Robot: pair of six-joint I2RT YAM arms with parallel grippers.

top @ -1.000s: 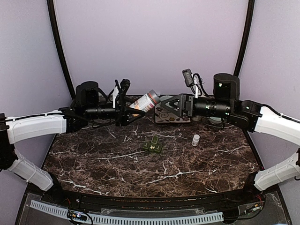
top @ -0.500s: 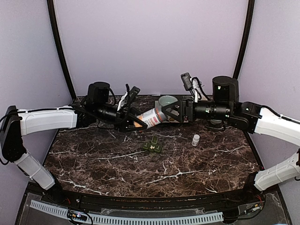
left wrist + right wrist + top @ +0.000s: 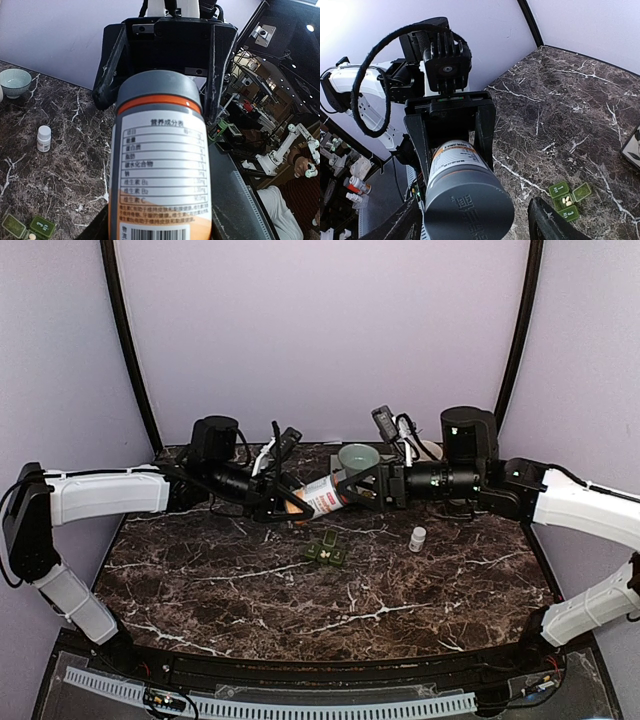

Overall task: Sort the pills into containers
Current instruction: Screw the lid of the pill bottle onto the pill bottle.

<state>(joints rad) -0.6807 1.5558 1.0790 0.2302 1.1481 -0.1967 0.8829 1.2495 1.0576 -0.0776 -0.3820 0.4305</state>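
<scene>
Even bright light, sharp pics, glare top-left right-wrist view.

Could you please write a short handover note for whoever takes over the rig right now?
Left gripper: shut on the base end of the large bottle, held sideways in the air.
Right gripper: open, one finger on either side of the bottle's grey cap, not clamped.
Pill box: below the bottle, partly open, with a few pills in one compartment.
Done: some pills are in the box.
Left: the cap is on, so probably grip and remove it, then sort more pills.
</scene>
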